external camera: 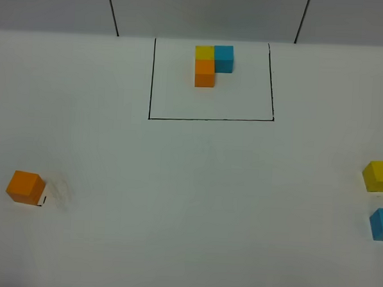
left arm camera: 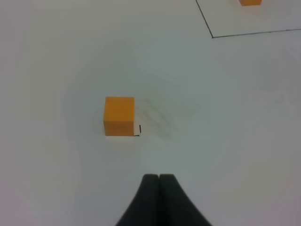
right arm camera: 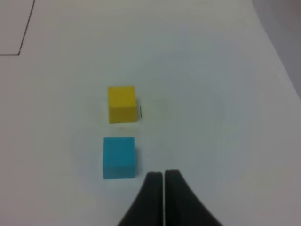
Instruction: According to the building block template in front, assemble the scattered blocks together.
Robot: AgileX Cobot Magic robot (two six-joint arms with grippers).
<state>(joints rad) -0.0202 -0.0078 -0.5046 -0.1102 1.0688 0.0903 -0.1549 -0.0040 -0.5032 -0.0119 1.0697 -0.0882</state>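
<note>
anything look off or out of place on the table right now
Nothing is damaged or spilled. The only oddity is a faint grey smudge and a small black mark on the table beside the orange block at the left.

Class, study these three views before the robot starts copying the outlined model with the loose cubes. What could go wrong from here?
Both the left pincer and right pincer are shut; descending like that would likely shove a cube rather than grasp it.
The yellow cube and blue cube sit near each other, so taking one may nudge the other.
The orange cube lies far off on the opposite side; a long carry could misalign it against the template.
</note>
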